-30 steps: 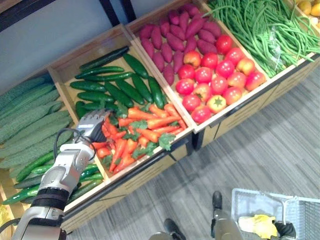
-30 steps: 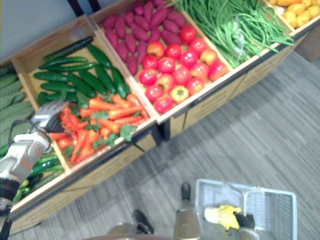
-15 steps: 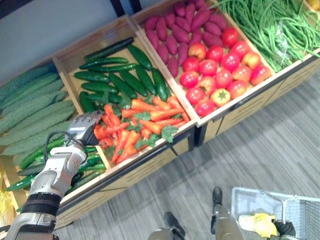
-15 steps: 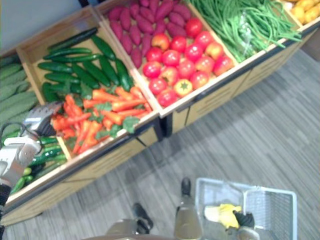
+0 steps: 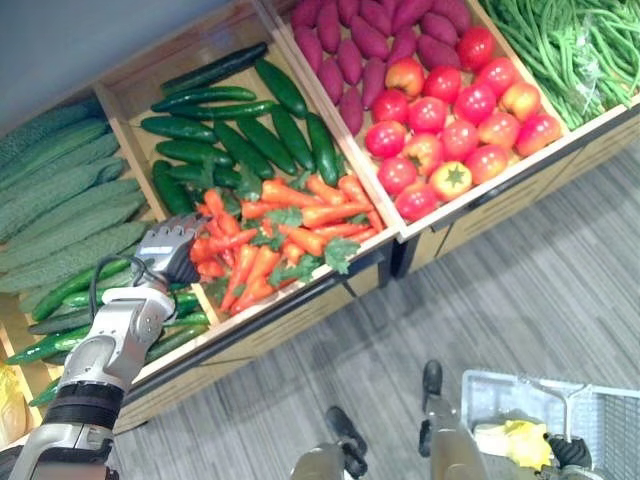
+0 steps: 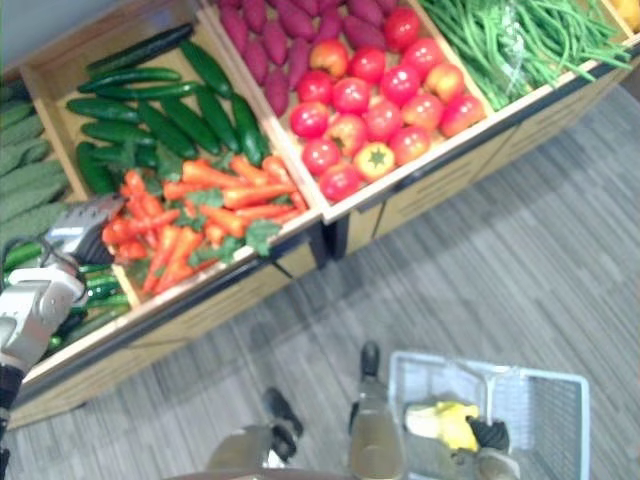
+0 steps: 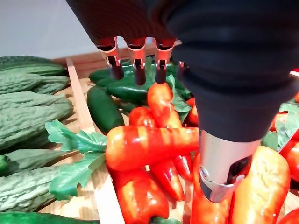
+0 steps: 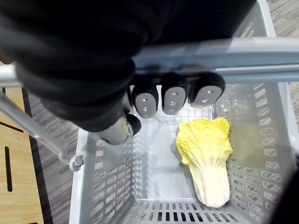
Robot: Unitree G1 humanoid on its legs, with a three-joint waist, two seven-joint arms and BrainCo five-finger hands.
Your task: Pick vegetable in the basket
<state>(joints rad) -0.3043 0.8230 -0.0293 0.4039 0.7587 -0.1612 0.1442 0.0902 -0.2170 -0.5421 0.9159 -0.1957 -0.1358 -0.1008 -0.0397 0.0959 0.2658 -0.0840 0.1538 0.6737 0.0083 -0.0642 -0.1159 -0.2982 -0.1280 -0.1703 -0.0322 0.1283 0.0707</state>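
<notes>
My left hand [image 5: 170,250] hovers open at the left edge of a pile of orange carrots [image 5: 280,240] in a wooden bin. In the left wrist view its fingers [image 7: 135,65] reach straight out above the pile and the thumb [image 7: 219,168] points down beside a thick carrot [image 7: 149,147]; nothing is held. A grey plastic basket [image 5: 600,400] hangs low on the right. My right hand [image 8: 173,95] is shut on the basket's handle [image 8: 224,51]. A pale yellow cabbage [image 8: 205,158] lies inside the basket.
Dark cucumbers [image 5: 230,140] fill the back of the carrot bin. Bumpy green gourds [image 5: 60,210] lie in the bin to the left; red tomatoes [image 5: 450,120], purple sweet potatoes [image 5: 370,40] and green beans [image 5: 570,50] are to the right. Grey plank floor [image 5: 520,280] runs before the stand.
The whole picture has shifted, so the camera moved. My left hand stays at the carrot pile's left edge, and the right hand keeps the basket's handle.
</notes>
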